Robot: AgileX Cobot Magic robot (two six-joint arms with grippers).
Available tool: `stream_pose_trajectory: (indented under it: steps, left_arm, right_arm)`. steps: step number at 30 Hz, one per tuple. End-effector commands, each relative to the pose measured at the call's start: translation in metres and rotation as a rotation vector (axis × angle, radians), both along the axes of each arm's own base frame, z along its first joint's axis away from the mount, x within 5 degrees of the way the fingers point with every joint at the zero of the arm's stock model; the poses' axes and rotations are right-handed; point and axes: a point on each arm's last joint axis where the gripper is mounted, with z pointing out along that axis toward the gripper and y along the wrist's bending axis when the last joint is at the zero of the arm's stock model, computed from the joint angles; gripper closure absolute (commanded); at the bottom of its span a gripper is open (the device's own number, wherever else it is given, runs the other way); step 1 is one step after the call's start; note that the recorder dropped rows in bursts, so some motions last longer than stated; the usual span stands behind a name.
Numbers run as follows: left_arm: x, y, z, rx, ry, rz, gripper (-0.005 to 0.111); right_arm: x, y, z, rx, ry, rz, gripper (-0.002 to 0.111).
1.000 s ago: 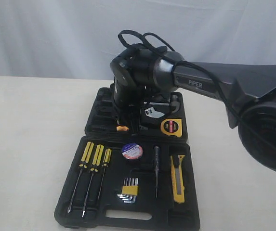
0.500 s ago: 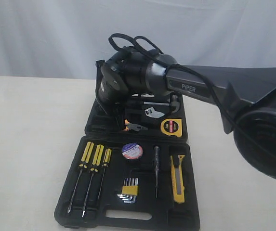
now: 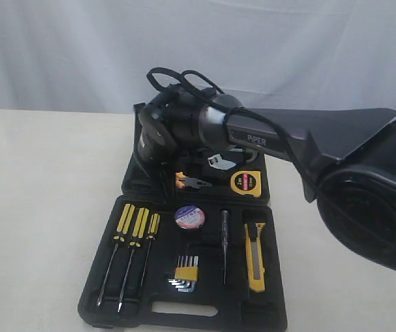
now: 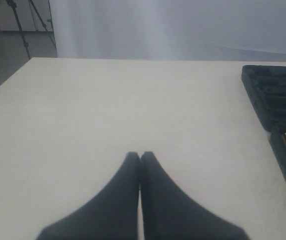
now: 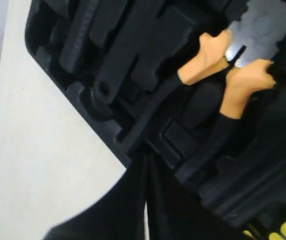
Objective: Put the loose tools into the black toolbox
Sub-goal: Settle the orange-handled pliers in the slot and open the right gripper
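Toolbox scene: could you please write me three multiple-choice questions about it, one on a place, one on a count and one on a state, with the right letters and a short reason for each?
1. Where does the tape measure lie?
A) in the far half of the toolbox
B) outside the toolbox
C) in the near half of the toolbox

2. How many yellow-handled screwdrivers lie in the near half?
A) two
B) three
C) five

3. How is the right tool?
A) wide open
B) shut on the tape measure
C) shut, holding nothing

Answers:
1 A: it sits in a recess of the far half, to the right of the pliers.
2 B: three yellow handles lie side by side at the left of the near half.
3 C: the right wrist view shows it closed up with nothing in between.
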Motion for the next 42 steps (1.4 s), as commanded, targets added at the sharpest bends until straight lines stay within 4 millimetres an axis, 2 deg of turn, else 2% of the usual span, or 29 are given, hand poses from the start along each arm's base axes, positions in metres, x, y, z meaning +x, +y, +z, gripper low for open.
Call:
stream_pose_trajectory:
  steps: [1, 5, 13, 19, 23, 27, 32, 42]
  left_arm:
    - [0.000, 0.000, 0.000, -0.005, -0.005, -0.003, 0.107]
    - [0.000, 0.000, 0.000, -0.005, -0.005, -0.003, 0.107]
    - [0.000, 0.000, 0.000, -0.005, -0.005, -0.003, 0.107]
    - [0.000, 0.000, 0.000, -0.005, -0.005, -0.003, 0.107]
    - [0.000, 0.000, 0.000, -0.005, -0.005, -0.003, 0.107]
    - [0.000, 0.000, 0.000, -0.005, -0.005, -0.003, 0.107]
    - [0.000, 0.000, 0.000, -0.005, -0.005, -0.003, 0.107]
    - [0.000, 0.000, 0.000, -0.005, -0.005, -0.003, 0.107]
  right_arm:
    - [-0.001, 0.000, -0.003, -0.012, 0.022, -0.008, 0.108]
    - [0.000, 0.001, -0.010, -0.001, 0.033, -0.009, 0.108]
    - [0.001, 0.004, -0.038, 0.032, 0.082, -0.020, 0.108]
    - [0.001, 0.006, -0.042, 0.049, 0.092, -0.021, 0.108]
    - [0.001, 0.005, -0.029, 0.041, 0.066, -0.015, 0.108]
    - [-0.002, 0.000, -0.008, -0.003, 0.052, -0.012, 0.108]
    - [-0.011, -0.025, 0.015, -0.096, 0.139, -0.071, 0.108]
    - [-0.003, -0.063, 0.016, -0.082, 0.157, -0.083, 0.109]
